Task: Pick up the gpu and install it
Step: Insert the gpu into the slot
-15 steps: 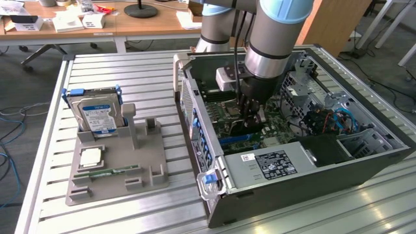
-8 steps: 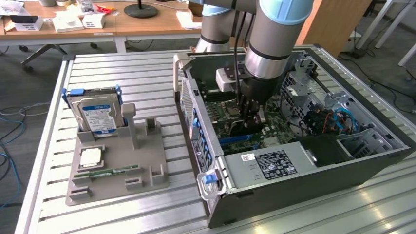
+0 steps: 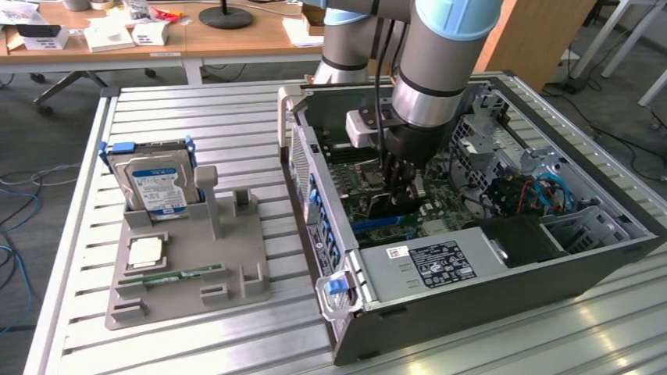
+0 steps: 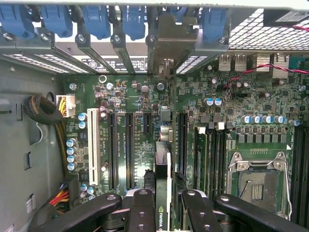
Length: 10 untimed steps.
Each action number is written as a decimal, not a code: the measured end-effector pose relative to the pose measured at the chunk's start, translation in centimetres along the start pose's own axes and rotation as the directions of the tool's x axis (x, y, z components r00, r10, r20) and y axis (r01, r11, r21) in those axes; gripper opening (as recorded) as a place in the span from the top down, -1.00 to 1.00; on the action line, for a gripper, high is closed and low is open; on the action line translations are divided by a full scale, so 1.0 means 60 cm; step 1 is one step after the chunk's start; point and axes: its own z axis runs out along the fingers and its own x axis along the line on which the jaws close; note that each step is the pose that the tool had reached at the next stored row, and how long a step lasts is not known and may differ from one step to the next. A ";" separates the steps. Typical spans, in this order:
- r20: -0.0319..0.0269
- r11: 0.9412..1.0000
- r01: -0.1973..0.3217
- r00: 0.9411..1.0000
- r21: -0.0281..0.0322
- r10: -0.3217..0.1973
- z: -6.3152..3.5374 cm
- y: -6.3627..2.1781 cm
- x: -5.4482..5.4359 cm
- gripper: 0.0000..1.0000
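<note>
The gpu [image 4: 162, 169] is a thin dark card seen edge-on, with a green logo near my fingers. Its silver bracket [image 4: 166, 46] reaches the rear slot openings of the open computer case [image 3: 583, 266]. My gripper [image 4: 168, 212] is shut on the card, one black finger [image 4: 141, 208] on each side. The card stands upright over the green motherboard [image 4: 140, 96], in line with the gap between the long black expansion slots [image 4: 129, 145]. In the exterior view my gripper [image 3: 401, 183] reaches down inside the case with the gpu [image 3: 388, 205] just under it, low against the board.
Blue slot clips [image 4: 96, 19] line the case's rear edge. An empty CPU socket [image 4: 256, 181] and the power supply [image 3: 433, 262] flank the card. At the exterior view's left, a grey fixture [image 3: 245, 258] holds a silver hard drive [image 3: 156, 183], a CPU chip [image 3: 146, 251] and a green memory stick [image 3: 177, 275].
</note>
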 end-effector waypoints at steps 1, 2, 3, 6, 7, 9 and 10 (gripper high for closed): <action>0.000 1.000 0.000 1.000 0.000 0.000 0.000 0.000 0.000 0.48; 0.000 1.000 0.000 1.000 0.000 0.000 0.000 0.000 0.000 0.48; 0.000 1.000 0.000 1.000 0.000 0.000 0.000 0.000 0.000 0.48; 0.001 1.000 0.000 1.000 0.000 0.000 0.001 0.000 0.000 0.48; 0.000 1.000 0.000 1.000 0.000 0.000 0.002 0.000 0.000 0.48; 0.000 1.000 0.000 1.000 0.000 0.000 0.002 0.001 0.000 0.48; 0.000 1.000 0.000 1.000 0.000 0.000 0.002 0.001 0.000 0.48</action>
